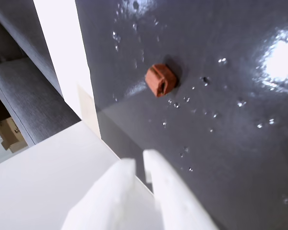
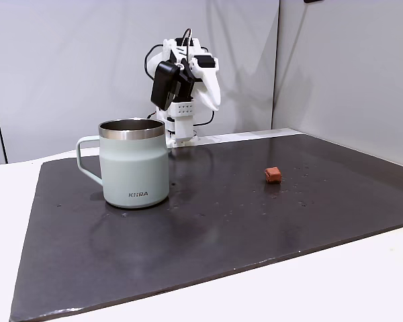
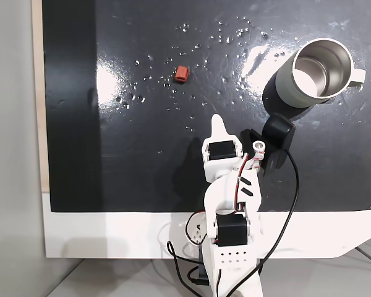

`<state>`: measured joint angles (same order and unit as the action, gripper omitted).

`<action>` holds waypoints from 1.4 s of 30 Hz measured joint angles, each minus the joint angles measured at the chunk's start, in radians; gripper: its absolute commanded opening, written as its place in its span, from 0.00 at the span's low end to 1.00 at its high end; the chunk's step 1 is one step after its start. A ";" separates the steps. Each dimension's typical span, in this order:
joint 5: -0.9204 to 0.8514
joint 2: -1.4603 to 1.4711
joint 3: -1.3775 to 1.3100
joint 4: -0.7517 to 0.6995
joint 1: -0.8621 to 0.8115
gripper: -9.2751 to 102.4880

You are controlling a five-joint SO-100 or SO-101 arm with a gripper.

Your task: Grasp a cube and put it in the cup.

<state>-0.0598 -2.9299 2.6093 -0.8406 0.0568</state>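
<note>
The tiny reddish-brown cube [image 1: 161,79] [image 2: 273,175] [image 3: 182,74] lies alone on the dark mat. In the wrist view it sits ahead of my white gripper [image 1: 139,160], well clear of the fingertips. The two fingers almost touch, so the gripper is shut with nothing between them. In a fixed view from above, the gripper [image 3: 217,121] points toward the cube from below, about a hand's width short of it. The pale mint-green cup [image 2: 134,164] [image 3: 283,83] stands upright, steel inside bare, to the right of the gripper in that view.
The dark glossy mat [image 3: 111,154] covers most of a white table [image 2: 363,282]. Small specks and light glare dot the mat around the cube. The arm's base [image 3: 229,247] stands at the table's edge, with a black cable looping beside it.
</note>
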 measured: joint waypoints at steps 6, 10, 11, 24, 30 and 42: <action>0.008 0.265 -0.244 -0.025 0.002 0.08; 0.032 0.449 -0.417 -0.063 0.021 0.08; 0.041 0.494 -0.462 -0.078 0.021 0.08; 0.215 0.914 -0.907 -0.322 0.075 0.08; 0.285 1.124 -1.071 -0.419 0.117 0.08; 0.396 1.476 -1.364 -0.531 0.176 0.08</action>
<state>0.3359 -1.4542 1.2456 -1.3714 0.2332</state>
